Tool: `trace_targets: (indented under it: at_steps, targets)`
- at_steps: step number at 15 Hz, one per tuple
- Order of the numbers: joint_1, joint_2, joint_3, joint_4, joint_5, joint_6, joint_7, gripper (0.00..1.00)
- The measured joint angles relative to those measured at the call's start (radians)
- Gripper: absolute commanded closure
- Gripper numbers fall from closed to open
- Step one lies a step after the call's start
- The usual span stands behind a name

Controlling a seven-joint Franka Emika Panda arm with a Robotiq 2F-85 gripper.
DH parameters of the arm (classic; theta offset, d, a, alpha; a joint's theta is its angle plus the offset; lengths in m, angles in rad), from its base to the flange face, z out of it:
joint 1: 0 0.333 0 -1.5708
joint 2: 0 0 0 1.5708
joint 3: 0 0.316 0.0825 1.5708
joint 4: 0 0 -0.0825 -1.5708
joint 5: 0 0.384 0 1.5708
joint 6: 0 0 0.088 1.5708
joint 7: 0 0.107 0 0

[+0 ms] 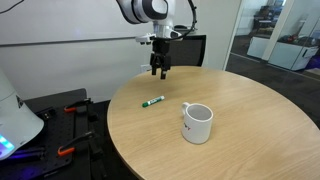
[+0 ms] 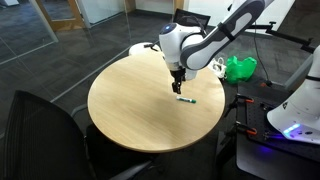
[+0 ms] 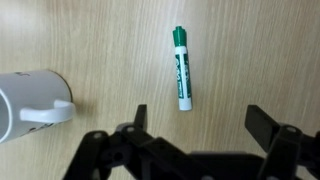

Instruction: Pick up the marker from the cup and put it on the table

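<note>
The green marker lies flat on the round tan table, apart from the white cup. It also shows in an exterior view and in the wrist view, with its lighter end toward my fingers. The cup lies at the left edge of the wrist view, handle toward the marker. The cup is hidden behind the arm in an exterior view. My gripper hovers above the table beyond the marker, open and empty.
A black chair stands behind the table. Another black chair stands at the table's near side. A white robot base with blue light sits beside the table. A green bag lies on the floor.
</note>
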Motion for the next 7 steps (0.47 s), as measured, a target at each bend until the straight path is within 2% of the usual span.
trace_targets:
  at_steps: [7]
  targets:
    - [0.000, -0.047, 0.002, -0.054, 0.003, 0.028, 0.000, 0.00]
